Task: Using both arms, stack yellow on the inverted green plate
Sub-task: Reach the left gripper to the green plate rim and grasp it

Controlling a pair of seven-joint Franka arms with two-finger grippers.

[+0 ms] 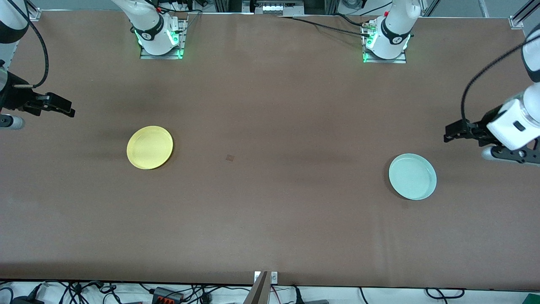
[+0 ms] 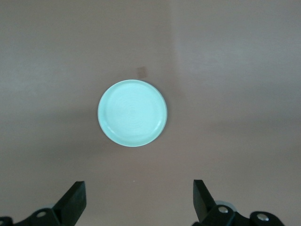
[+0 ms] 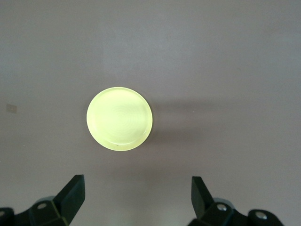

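Front view: yellow (image 1: 149,147), green plate (image 1: 412,176) well apart; left gripper (image 2: 138,200), right gripper (image 3: 137,197) jaws wide, aloft

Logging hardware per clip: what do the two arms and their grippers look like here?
Both arms are white jointed Frankas with black bands, and green lights glow at their bases. A black cable loops along each forearm. The left gripper and right gripper are black two-finger units; the left one sits on a white wrist block. In the wrist views the fingers are plain black wedges.
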